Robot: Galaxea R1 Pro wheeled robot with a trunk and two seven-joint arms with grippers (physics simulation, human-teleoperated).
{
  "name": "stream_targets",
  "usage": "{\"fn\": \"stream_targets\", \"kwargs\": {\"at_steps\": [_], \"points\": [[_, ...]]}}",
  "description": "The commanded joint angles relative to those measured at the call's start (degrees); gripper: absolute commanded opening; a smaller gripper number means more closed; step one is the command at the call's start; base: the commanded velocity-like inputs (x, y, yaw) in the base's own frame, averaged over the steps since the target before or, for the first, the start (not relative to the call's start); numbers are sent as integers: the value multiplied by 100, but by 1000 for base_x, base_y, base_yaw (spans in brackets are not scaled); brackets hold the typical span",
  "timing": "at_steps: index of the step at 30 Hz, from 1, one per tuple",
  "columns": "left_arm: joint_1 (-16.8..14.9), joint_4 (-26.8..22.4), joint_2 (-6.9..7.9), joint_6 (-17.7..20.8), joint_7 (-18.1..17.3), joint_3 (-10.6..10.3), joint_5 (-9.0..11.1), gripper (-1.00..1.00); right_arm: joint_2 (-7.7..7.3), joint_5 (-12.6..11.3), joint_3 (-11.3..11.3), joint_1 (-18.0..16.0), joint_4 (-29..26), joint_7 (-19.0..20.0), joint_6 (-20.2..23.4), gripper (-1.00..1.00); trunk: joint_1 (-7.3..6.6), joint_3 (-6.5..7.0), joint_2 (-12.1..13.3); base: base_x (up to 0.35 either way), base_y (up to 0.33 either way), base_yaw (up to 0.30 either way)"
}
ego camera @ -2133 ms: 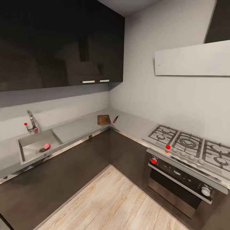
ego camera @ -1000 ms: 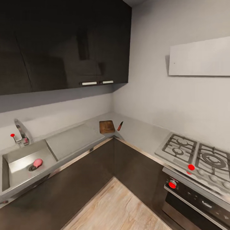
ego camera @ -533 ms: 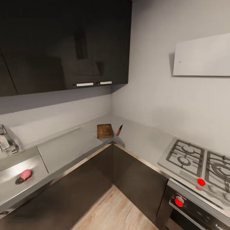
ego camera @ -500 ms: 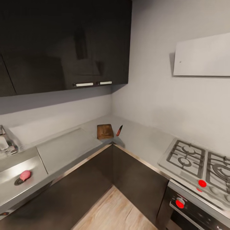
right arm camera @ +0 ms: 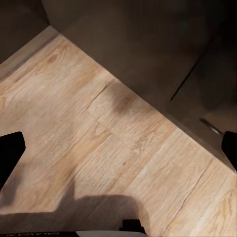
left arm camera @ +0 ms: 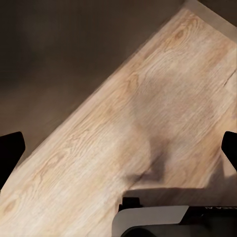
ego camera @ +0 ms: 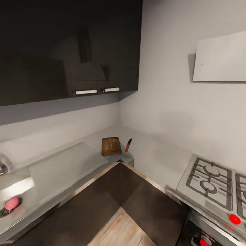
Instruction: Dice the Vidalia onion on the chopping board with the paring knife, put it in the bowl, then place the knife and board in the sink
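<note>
My head camera looks into the inner corner of an L-shaped worktop (ego camera: 150,160). The board (ego camera: 111,146) lies flat near that corner, close to the front edge of the left run. The knife (ego camera: 128,145) lies just beside it on the corner side, apart from it, red handle toward the front edge and dark blade toward the wall. Far along the left run, past the flat steel drainboard (ego camera: 61,167), the onion (ego camera: 12,203) sits in the sink (ego camera: 13,186) next to the drain. On the right run a hob (ego camera: 213,182) with red knobs is set into the worktop. Dark cabinets (ego camera: 68,48) hang above the left run.

My left hand (left arm camera: 118,153) points down at the wooden floor (left arm camera: 123,148), its two fingers (left arm camera: 10,153) spread wide with nothing between them. My right hand (right arm camera: 118,153) is also over the floor beside dark cabinet fronts (right arm camera: 163,44), fingers (right arm camera: 10,153) spread wide and holding nothing.

Both hands are low, in front of the cabinets and well apart from the onion, board and knife up on the worktop.
</note>
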Motion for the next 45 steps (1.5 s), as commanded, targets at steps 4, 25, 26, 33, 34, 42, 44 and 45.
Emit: {"fn": "stream_targets", "kwargs": {"at_steps": [4, 25, 26, 33, 34, 42, 44, 45], "points": [[1, 2, 0, -14, 2, 0, -3, 100, 1, 5, 6, 2, 5, -26, -19, 100, 4, -1, -3, 82, 0, 0], [1, 2, 1, -14, 2, -8, -2, 100, -8, 5, 6, -1, 15, -26, -13, 100, 4, -1, -3, 5, 0, 0], [1, 2, 1, -14, 2, -9, -2, 100, -8, 5, 6, 0, 16, -26, -13, 100, 4, -1, -3, 0, 0, 0], [1, 2, 0, -14, 2, -9, -2, 100, -8, 5, 6, 1, 22, -26, -13, 100, 4, -1, -3, 0, 0, 0], [1, 2, 0, -14, 2, -9, -2, 100, -8, 5, 6, 2, 22, -26, -13, 100, 4, -1, -3, 0, 0, 0], [2, 2, 3, -14, 2, -9, -2, 100, -4, 5, 6, -1, 22, -26, -13, 100, 4, -1, -3, 0, 0, 0], [1, 2, 3, -14, 2, -8, -2, 100, -3, 5, 6, -2, 23, -26, -13, 100, 4, -1, -3, 0, 0, 0], [3, 2, 2, -14, 2, -8, -2, 100, -1, 5, 6, 1, 19, -26, -13, 100, 4, -1, -3, 0, 0, 0]]}}
